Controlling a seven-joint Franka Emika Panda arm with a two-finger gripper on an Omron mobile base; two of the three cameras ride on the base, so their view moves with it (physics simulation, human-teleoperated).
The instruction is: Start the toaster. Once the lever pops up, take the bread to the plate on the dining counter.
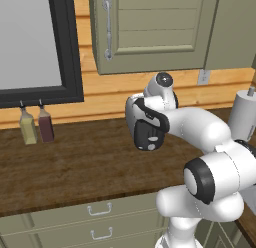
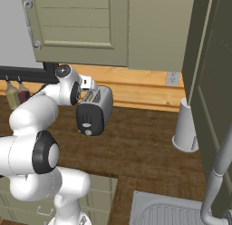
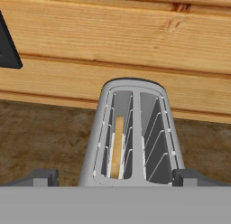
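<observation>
The toaster (image 2: 96, 109) stands at centre left of the right base view, on the dark wood counter (image 2: 145, 147) in front of the plank wall, its black end panel with a pale round knob (image 2: 89, 132) facing the camera. In the left base view the toaster (image 1: 148, 134) sits just right of centre, largely wrapped by the white arm. The hand view looks down into the toaster (image 3: 133, 135) at lower centre: the bread (image 3: 117, 146), a tan slice, sits low in the left slot, and the right slot shows bare wire guides. The gripper (image 3: 116, 178) hangs over the toaster's near end with its jaws spread wide, one dark fingertip (image 3: 39, 177) at lower left and the other at lower right, outside the toaster's sides, gripping nothing. A pale paper towel roll (image 2: 185, 128) stands at the right of the right base view, well apart from the toaster, and two bottles (image 1: 36, 125) stand at the left of the left base view.
</observation>
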